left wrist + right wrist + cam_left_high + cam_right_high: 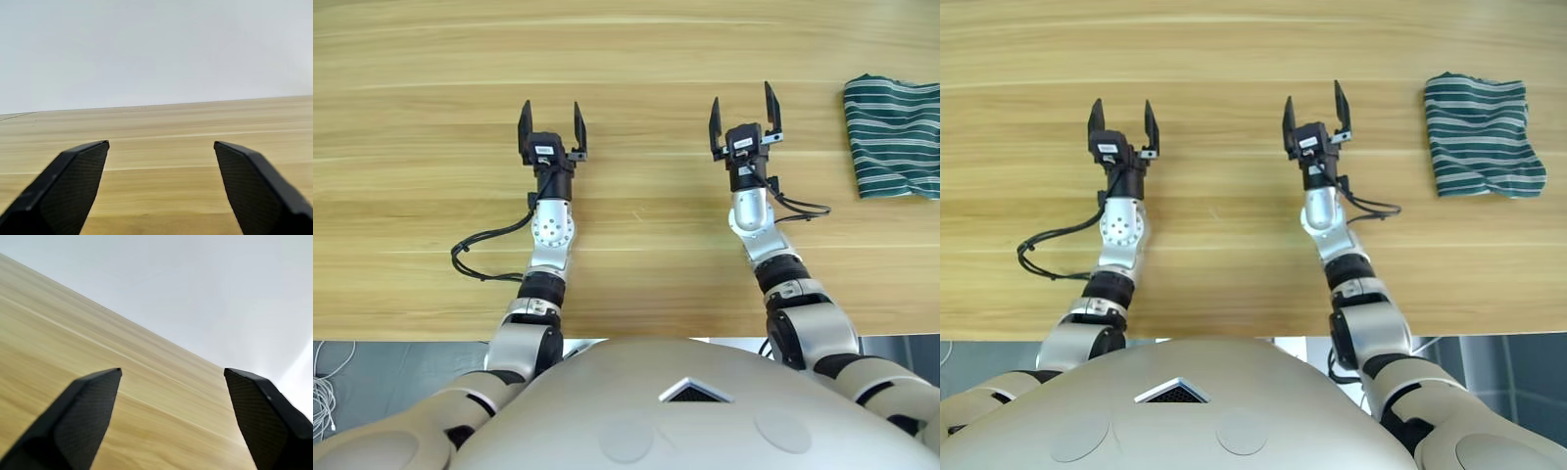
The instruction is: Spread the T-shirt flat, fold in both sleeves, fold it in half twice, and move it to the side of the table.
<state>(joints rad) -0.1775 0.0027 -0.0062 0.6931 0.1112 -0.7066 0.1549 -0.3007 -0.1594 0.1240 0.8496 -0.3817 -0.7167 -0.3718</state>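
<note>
Both arms lay stretched forward, side by side and well apart. The left arm [551, 230] ran almost straight ahead to the left hand [551, 110], whose two black fingers [525, 125] stood spread wide with nothing between them. The right arm [751, 217] angled slightly inward from the elbow. The right hand [742, 98] was spread just as wide and empty, rolled a little so that its outer fingertip [769, 90] sat farther forward than the inner one.
</note>
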